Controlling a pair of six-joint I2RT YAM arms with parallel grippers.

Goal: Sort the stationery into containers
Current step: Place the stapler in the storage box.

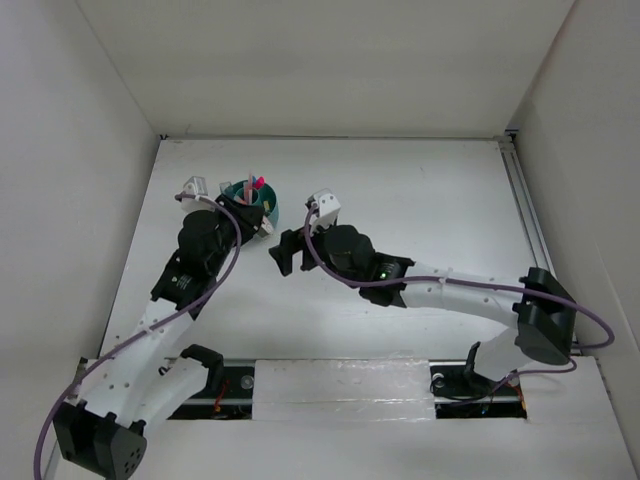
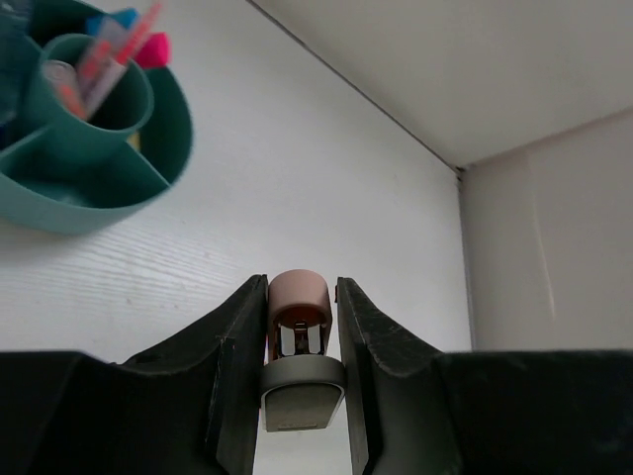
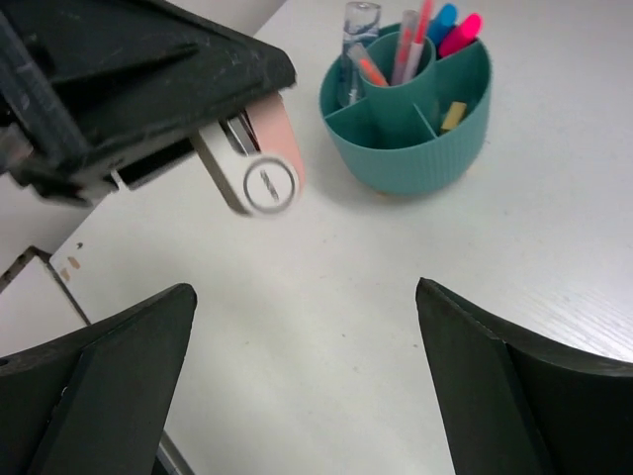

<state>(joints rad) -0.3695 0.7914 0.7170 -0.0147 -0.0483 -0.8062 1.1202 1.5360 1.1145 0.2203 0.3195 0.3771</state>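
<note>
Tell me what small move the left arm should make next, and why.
Probably carry the left gripper toward the teal cup: it is shut on a small pink-and-grey item, held beside the cup and not over it, and one compartment looks empty.

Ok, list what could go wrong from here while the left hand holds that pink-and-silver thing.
1. The pink-and-silver item sticks out well past the fingers of the left hand, so it could slip or twist loose.
2. Pens stand tall out of the teal organiser; a low approach might knock them or tip the cup.
3. The right hand hangs open close by, so the arms could bump.
</note>
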